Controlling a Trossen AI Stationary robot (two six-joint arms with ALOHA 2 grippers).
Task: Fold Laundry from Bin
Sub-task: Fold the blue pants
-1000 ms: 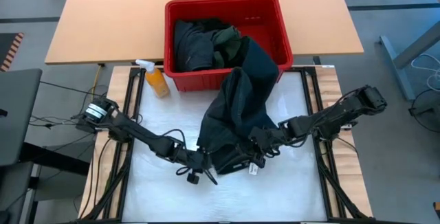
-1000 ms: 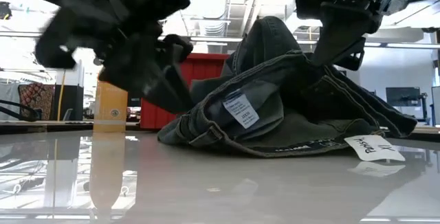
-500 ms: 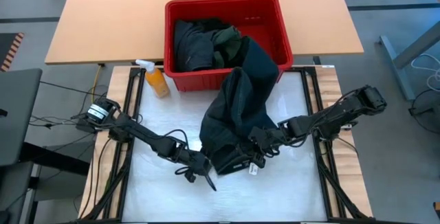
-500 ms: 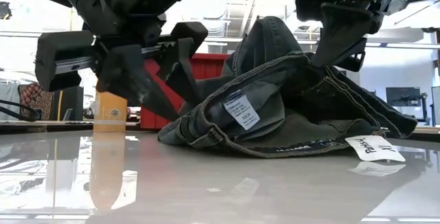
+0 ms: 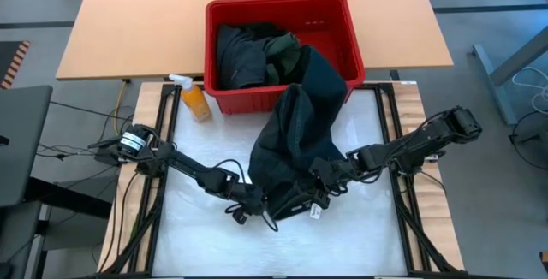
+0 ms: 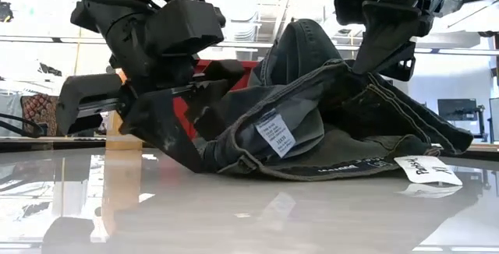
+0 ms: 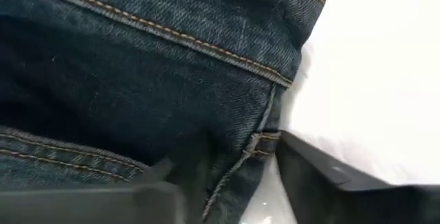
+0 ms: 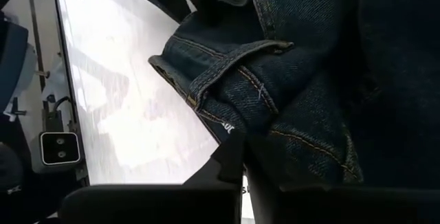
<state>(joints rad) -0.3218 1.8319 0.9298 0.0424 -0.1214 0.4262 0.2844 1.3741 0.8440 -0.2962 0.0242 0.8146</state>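
Observation:
Dark blue denim jeans (image 5: 300, 133) drape from the red bin (image 5: 355, 35) down onto the white table, with the waistband nearest me. More dark laundry (image 5: 248, 52) lies in the bin. My left gripper (image 5: 261, 213) is open and low at the waistband's left end. Its fingers stand either side of the band's edge by a belt loop (image 7: 265, 141). My right gripper (image 5: 318, 183) is shut on the jeans further right and holds that part raised (image 6: 374, 75). A white label (image 6: 274, 135) and a paper tag (image 6: 425, 168) hang from the waistband. My left gripper slants down from the table's left. One finger (image 7: 172, 183) lies against the denim under the waistband. The other finger (image 7: 323, 176) stands just beside the belt loop, and I cannot tell whether it touches. That end of the waistband rests on the table. My right gripper pinches a fold of the waistband (image 8: 237, 131) between its two fingers, slanting down from the table's right. The denim there is lifted off the table. The rest slopes down to the table on both sides and hangs slack.
An orange spray bottle (image 5: 193, 99) stands at the bin's near-left corner. Black rails (image 5: 163, 142) run along the left and right sides of the white work surface. Bare white surface (image 5: 205, 245) lies on the near side and to the left of the jeans.
My left gripper has sunk toward the table and gone right into the waistband's left end, rolling as it went. Its fingers now reach around the band's edge. The labelled edge of the jeans has dropped a little. My right gripper has kept its raised hold.

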